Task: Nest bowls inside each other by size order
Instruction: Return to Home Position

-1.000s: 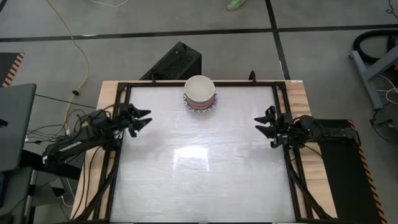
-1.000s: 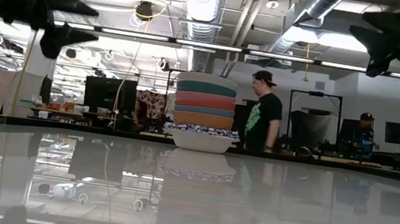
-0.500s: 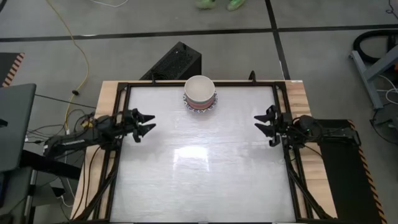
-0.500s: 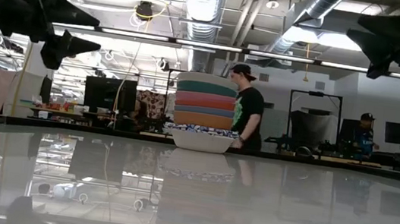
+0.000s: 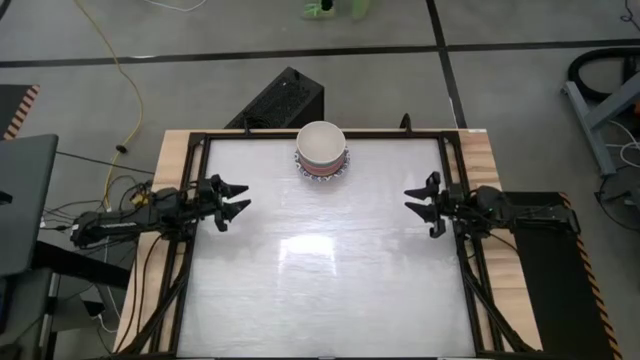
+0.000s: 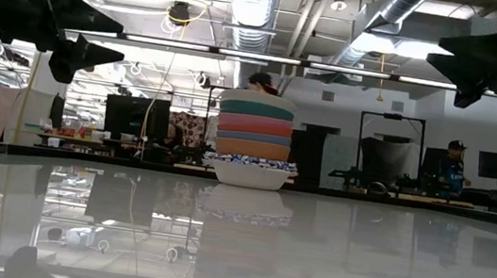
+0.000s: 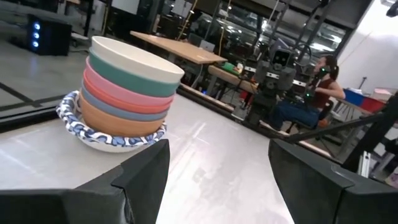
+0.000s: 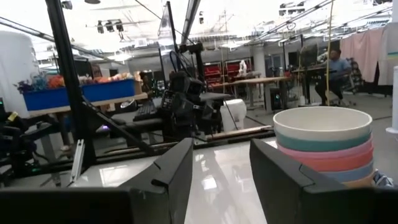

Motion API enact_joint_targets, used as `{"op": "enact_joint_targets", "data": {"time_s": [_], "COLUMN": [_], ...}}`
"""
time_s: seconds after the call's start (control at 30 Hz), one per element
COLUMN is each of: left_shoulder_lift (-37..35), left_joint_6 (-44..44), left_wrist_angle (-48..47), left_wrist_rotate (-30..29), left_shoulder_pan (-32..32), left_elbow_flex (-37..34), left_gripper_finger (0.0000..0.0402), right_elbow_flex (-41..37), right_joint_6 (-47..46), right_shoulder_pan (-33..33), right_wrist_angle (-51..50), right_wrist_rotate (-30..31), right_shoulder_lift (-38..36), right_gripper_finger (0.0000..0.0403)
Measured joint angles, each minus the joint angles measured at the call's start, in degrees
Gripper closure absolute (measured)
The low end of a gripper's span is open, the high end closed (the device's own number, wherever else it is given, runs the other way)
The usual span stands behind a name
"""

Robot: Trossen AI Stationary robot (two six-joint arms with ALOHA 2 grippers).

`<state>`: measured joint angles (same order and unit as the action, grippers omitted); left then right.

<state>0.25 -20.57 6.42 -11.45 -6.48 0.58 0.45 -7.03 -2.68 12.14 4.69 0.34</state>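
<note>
- Standing nested in one stack, the bowls sit at the counter's far edge, patterned white lowest, cream on top
- Left end effector over the counter's left edge, fingers spread, empty
- Right end effector over its right edge, spread, empty

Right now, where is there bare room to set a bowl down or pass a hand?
Most of the table is bare: the wide middle between the left hand and right hand, both open at the side edges, and the whole near half. Only the middle of the far edge is taken, by the bowl stack; the corners beside it are free.
</note>
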Motion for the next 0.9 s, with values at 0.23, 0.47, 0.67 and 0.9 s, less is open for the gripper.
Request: {"op": "enact_joint_targets", "data": {"time_s": [0.23, 0.47, 0.67, 0.9], "left_shoulder_lift": [0.0, 0.0, 0.0, 0.2], "left_joint_6": [1.2, 1.5, -3.4, -4.0], "left_wrist_angle": [0.0, -0.3, -2.7, -2.8], "left_wrist_rotate": [-0.6, -2.9, -2.8, -2.7], "left_shoulder_pan": [0.0, 0.0, 0.0, 0.0], "left_elbow_flex": [0.0, -0.1, -0.1, -0.1], "left_gripper_finger": [0.0139, 0.0139, 0.0139, 0.0139], "right_elbow_flex": [0.0, 0.0, 0.0, 0.0], "right_joint_6": [0.0, 0.1, 1.5, 1.5], "right_shoulder_pan": [-0.1, -0.1, -0.5, -0.5], "right_wrist_angle": [-6.5, -7.8, -10.0, -10.0], "right_wrist_rotate": [0.0, -0.1, -0.3, -0.3], "right_shoulder_lift": [0.0, 0.0, 0.0, 0.0], "right_gripper_finger": [0.0223, 0.0223, 0.0223, 0.0223]}}
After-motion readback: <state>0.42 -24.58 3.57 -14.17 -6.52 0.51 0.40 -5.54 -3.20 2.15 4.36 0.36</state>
